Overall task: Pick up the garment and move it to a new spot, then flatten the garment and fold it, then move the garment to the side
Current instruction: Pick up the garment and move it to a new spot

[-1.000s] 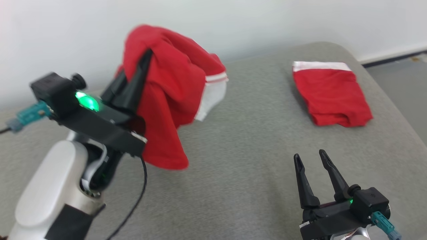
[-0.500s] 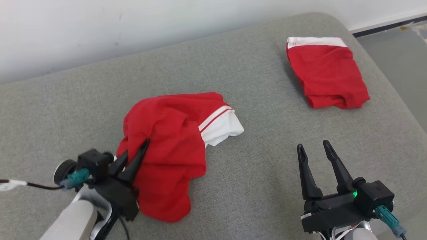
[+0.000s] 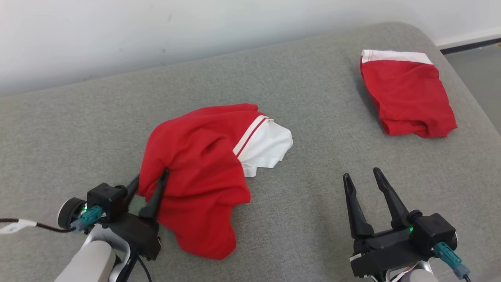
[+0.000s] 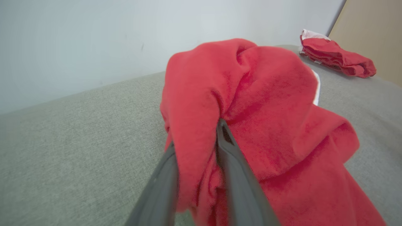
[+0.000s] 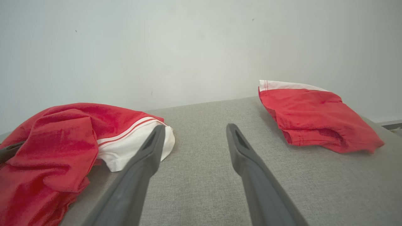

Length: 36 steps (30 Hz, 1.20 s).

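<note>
The garment (image 3: 195, 172), red with a white striped band, lies crumpled on the grey padded surface (image 3: 313, 196) left of centre. My left gripper (image 3: 150, 174) is at its near left edge, fingers parted and open, with a fold of the red cloth lying loosely between them. In the left wrist view the garment (image 4: 267, 110) drapes over one fingertip of that gripper (image 4: 196, 135). My right gripper (image 3: 361, 173) hovers open and empty over bare surface to the right; its wrist view shows the garment (image 5: 56, 138) at left, beyond the gripper (image 5: 195, 126).
A second red garment (image 3: 407, 98) with a white band lies folded at the far right corner, also seen as a folded red garment (image 5: 311, 116). A white wall (image 3: 195, 31) backs the surface. The surface rounds off at the right, with floor (image 3: 477, 66) beyond.
The left arm has brought the garment down from the air onto the surface, and its fingers have since spread apart. The head camera shifted. The right gripper has stayed open and still.
</note>
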Available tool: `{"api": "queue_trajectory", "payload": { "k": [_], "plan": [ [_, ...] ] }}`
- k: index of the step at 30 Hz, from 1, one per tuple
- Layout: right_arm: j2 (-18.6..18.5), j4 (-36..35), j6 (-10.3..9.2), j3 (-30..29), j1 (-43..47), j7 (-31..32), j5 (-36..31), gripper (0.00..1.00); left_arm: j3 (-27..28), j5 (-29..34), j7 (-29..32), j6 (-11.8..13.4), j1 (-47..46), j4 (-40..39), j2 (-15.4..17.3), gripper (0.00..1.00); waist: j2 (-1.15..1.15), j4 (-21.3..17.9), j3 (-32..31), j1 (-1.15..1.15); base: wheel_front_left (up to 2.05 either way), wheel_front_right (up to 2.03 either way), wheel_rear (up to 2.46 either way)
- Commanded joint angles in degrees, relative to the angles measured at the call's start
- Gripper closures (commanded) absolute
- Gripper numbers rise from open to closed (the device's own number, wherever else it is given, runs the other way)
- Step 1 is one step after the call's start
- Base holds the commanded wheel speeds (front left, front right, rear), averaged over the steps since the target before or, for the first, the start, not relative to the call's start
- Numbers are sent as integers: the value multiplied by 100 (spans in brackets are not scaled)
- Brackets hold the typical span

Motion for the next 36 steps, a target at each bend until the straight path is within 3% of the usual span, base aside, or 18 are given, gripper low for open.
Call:
{"api": "queue_trajectory", "payload": {
  "k": [1, 7, 13, 19, 27, 36],
  "plan": [
    [-49, 21, -6, 47, 18, -8, 30, 0, 65, -46, -46, 65, 201, -84, -13, 0, 0, 124, -126, -1, 0, 0, 0],
    [-95, 165, -6, 219, 106, -8, 97, 0, 511, -231, -97, 460, 853, -601, -63, 0, 0, 436, -495, -1, 0, 0, 0],
    [-128, 281, -6, 247, 248, -8, 95, 0, 1138, -14, -94, 982, 1829, -1647, -233, 0, 0, 826, -907, -1, 0, 0, 0],
    [-68, 328, -6, 188, 377, -8, 50, 0, 1669, 336, -95, 1221, 2614, -2447, -482, 0, 0, 1095, -1133, -1, 0, 0, 0],
    [7, 213, -6, -18, 697, -8, -43, 0, 2191, 1080, -95, 1019, 3448, -3274, -815, 0, 0, 1415, -1445, -1, 0, 0, 0],
    [177, 15, -6, -316, 1286, -8, -280, 0, 2381, 1685, -96, 673, 4198, -3185, -1068, 0, 0, 1471, -1823, -1, 0, 0, 0]
  ]
}}
